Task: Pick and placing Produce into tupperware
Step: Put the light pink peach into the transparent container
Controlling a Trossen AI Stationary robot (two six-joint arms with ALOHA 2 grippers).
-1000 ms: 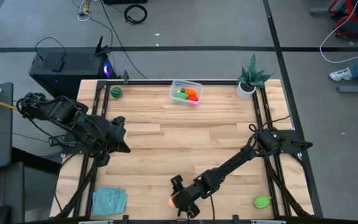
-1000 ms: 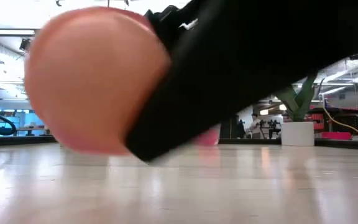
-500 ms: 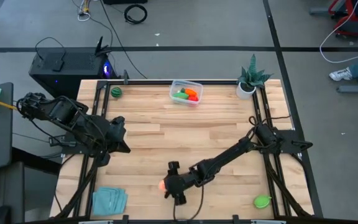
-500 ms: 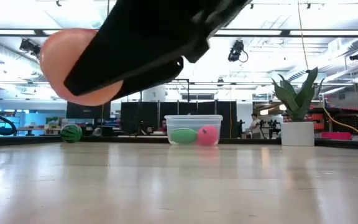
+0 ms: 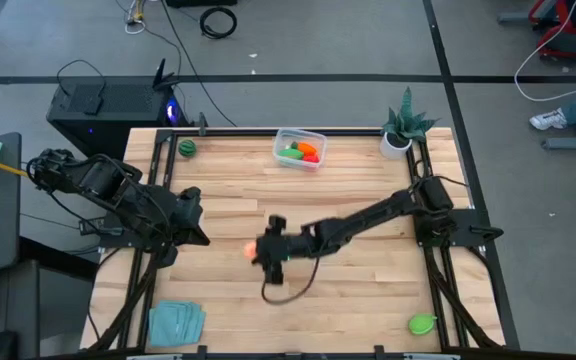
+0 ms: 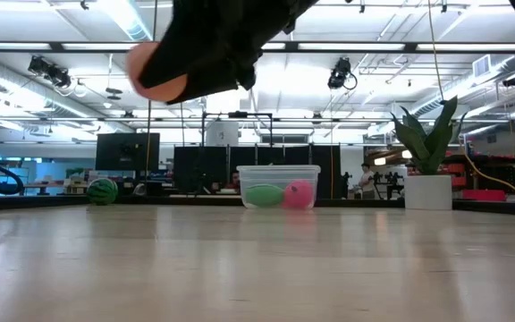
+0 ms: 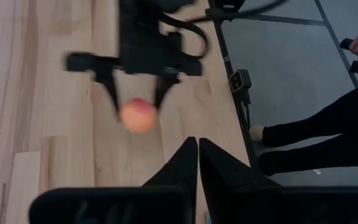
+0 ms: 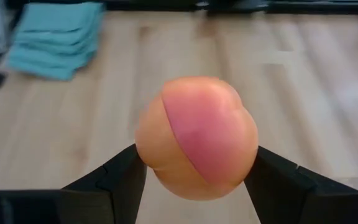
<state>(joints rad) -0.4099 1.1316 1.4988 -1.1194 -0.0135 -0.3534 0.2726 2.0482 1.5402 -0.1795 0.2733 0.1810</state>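
My right gripper (image 5: 259,250) hovers over the middle of the table, shut on a peach-orange toy fruit with a pink blush (image 8: 196,137); the low view shows that fruit (image 6: 155,76) high above the wood. The tupperware (image 5: 299,148) stands at the far edge with green, red and orange pieces inside it (image 6: 280,186). A striped green ball (image 5: 186,148) rests on the far left corner. A light green piece (image 5: 422,324) lies near the near right corner. My left gripper (image 7: 197,152) waits shut at the table's left side. My right gripper pinches the peach-orange fruit between its two fingers, one finger (image 8: 126,171) on each of two opposite sides (image 8: 146,146). The fingers slant down toward the table's left. The fruit (image 7: 137,116) is lifted clear of the table.
A teal folded cloth (image 5: 175,322) lies at the near left corner. A spiky plant in a white pot (image 5: 402,128) stands at the far right corner. Bare wood stretches between my right gripper and the tupperware. A person's legs (image 7: 316,130) show beyond the table.
My right gripper, keeping the peach-orange fruit, has risen from the near edge and travelled toward the far edge and slightly left, now over the table's middle. The fruit has gone from just above the wood to well above it.
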